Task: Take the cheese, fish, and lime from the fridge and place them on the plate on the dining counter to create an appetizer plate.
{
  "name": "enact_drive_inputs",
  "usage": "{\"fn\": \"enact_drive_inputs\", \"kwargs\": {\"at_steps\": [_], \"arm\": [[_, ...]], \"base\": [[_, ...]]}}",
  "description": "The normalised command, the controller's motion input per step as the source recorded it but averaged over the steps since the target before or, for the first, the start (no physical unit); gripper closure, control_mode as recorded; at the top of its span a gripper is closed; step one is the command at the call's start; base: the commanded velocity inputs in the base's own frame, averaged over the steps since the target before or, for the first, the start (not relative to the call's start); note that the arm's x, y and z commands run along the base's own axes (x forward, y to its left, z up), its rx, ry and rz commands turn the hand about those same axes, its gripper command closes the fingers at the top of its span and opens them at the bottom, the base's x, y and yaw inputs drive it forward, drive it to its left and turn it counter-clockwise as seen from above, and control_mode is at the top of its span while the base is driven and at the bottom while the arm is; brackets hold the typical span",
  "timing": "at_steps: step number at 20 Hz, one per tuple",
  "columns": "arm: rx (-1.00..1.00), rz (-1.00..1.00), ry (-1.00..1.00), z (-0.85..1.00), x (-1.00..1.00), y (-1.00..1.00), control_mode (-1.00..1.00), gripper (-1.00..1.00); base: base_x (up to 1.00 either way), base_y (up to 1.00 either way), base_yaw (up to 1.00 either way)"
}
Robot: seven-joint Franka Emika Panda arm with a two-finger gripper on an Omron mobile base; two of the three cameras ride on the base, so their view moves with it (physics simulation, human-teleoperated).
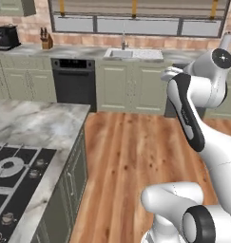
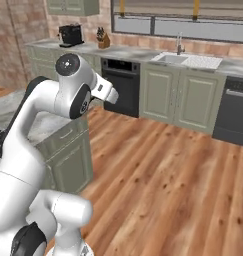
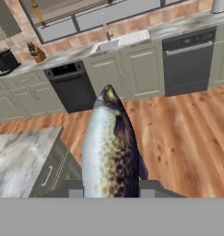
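Note:
A long speckled fish (image 3: 111,147), silver-white with a brown-spotted back, stands up between my two dark fingertips (image 3: 74,190) in the hand view. My gripper (image 3: 111,191) is shut on its lower body, and its head points towards the far sage-green cabinets. In the right base view my white arm (image 2: 73,95) is raised over the wooden floor, with the hand end facing the back wall. The cheese, the fridge, the plate and the dining counter are out of view.
A marble counter (image 1: 36,126) with a black cooktop (image 1: 12,175) stands at the left. Along the back wall run sage-green cabinets, a black oven (image 1: 74,83), a sink (image 1: 133,53) and a dishwasher (image 2: 233,117). Wooden floor (image 1: 131,152) stretches ahead.

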Motion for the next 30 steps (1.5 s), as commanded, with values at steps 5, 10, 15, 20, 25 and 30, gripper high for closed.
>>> {"fn": "enact_drive_inputs", "kwargs": {"at_steps": [5,10,15,20,25,30], "arm": [[0.0,0.0,0.0,0.0,0.0,0.0,1.0,1.0],[0.0,0.0,0.0,0.0,0.0,0.0,1.0,1.0],[0.0,0.0,0.0,0.0,0.0,0.0,1.0,1.0],[0.0,0.0,0.0,0.0,0.0,0.0,1.0,1.0],[0.0,0.0,0.0,0.0,0.0,0.0,1.0,1.0],[0.0,0.0,0.0,0.0,0.0,0.0,1.0,1.0]], "base": [[1.0,-0.8,0.0],[1.0,-0.63,0.05],[1.0,-0.37,0.18],[1.0,-0.15,0.43],[1.0,-0.17,0.54],[1.0,-0.23,0.53]]}}
